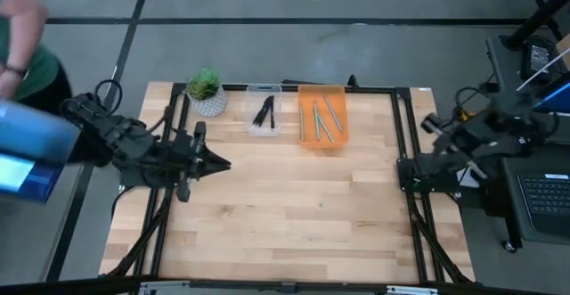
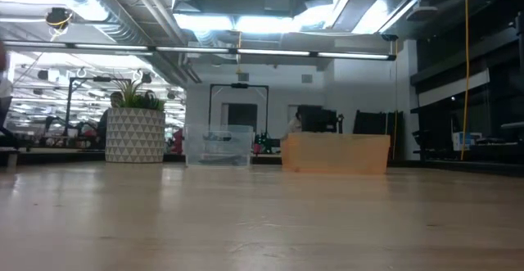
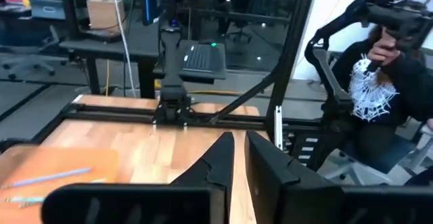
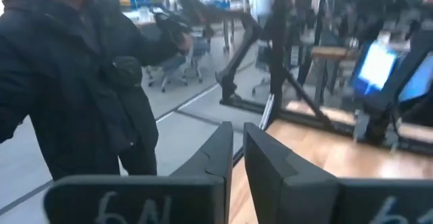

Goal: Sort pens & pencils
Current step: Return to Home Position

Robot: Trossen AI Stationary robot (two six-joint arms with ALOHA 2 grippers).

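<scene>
High view puts the black pens point(image 1: 264, 112) in the clear bin point(image 1: 264, 87) at upper centre and the teal pencils point(image 1: 321, 119) in the orange bin point(image 1: 322, 90) just right of it. No stick lies loose on the table point(image 1: 285, 215), so the sorting looks done, though the sticks are too small to count. Left claw point(image 1: 223, 163) at centre left and right claw point(image 1: 411, 172) at centre right sit at the table's sides, each clenched on nothing; I judge only parking the arms is left.
</scene>
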